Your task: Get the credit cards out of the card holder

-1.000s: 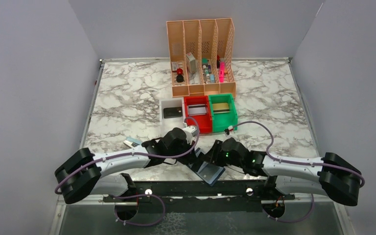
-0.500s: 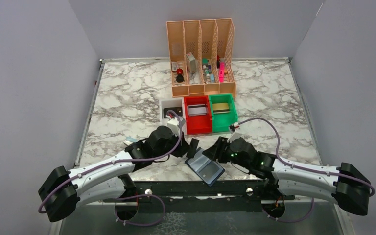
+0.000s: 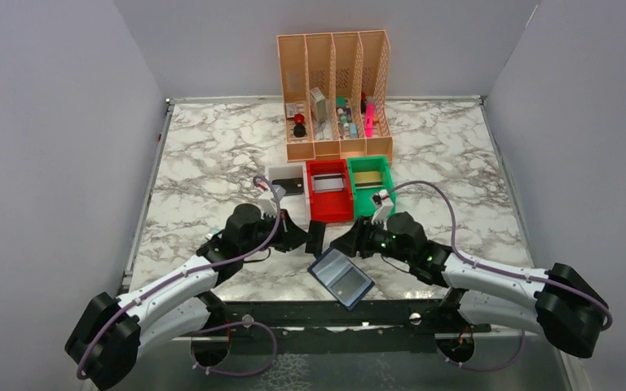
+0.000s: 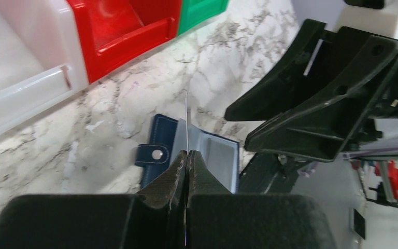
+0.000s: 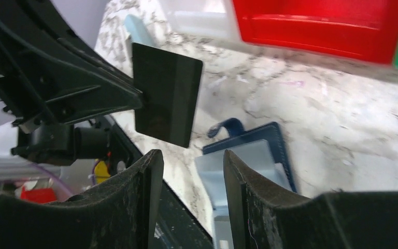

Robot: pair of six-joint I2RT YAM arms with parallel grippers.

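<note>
The navy card holder [image 3: 340,278] lies open on the marble near the front edge, its greyish pockets up; it also shows under both wrists [image 4: 207,155] [image 5: 249,150]. My left gripper [image 3: 308,237] [image 4: 187,153] is shut on a black credit card [image 3: 316,237] [image 5: 167,101], held upright above the table just behind the holder; the left wrist view shows that card edge-on [image 4: 187,119]. My right gripper [image 3: 350,242] [image 5: 193,161] hovers open beside the card and above the holder, nothing between its fingers.
Behind stand a white bin [image 3: 275,173] holding a black card, a red bin [image 3: 328,213] with a silver card, and a green bin [image 3: 372,208] with a gold card. The orange file rack [image 3: 336,94] stands further back. A pale blue item [image 3: 220,237] lies at left.
The left gripper has lifted the black card away from the holder, back and to the left. The right gripper has opened wider and moved back; the holder now lies alone on the table.
</note>
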